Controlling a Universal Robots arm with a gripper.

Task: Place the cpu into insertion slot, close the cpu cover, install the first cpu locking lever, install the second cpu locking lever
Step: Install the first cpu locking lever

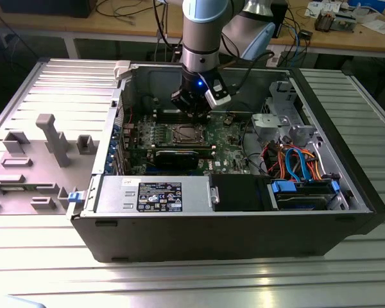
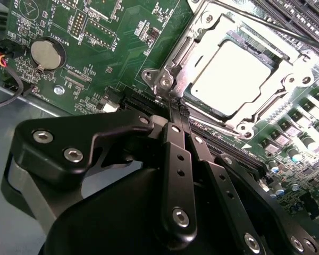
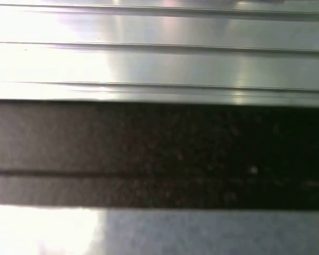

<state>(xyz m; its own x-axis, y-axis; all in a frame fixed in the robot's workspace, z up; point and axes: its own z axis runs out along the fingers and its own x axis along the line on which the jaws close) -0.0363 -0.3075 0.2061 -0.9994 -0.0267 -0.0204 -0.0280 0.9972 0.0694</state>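
In the second wrist view the cpu (image 2: 235, 77) lies flat in the insertion slot, its pale metal top showing through the window of the cpu cover (image 2: 173, 67). The cover's frame lies down around the chip. A thin lever rod (image 2: 276, 29) runs along the socket's far side. My gripper (image 2: 175, 104) is shut with nothing between its black fingers (image 2: 176, 154), and its tips touch or hover just over the socket's near corner. In the exterior view the gripper (image 1: 192, 108) hangs over the green board, just behind the insertion slot (image 1: 186, 133).
The open computer case (image 1: 179, 240) lies on a ribbed metal table (image 1: 346, 269). A long black card (image 1: 177, 158) sits in front of the socket, and a drive cage with coloured cables (image 1: 295, 160) stands at the exterior view's right. A grey fixture (image 1: 51, 138) stands at its left.
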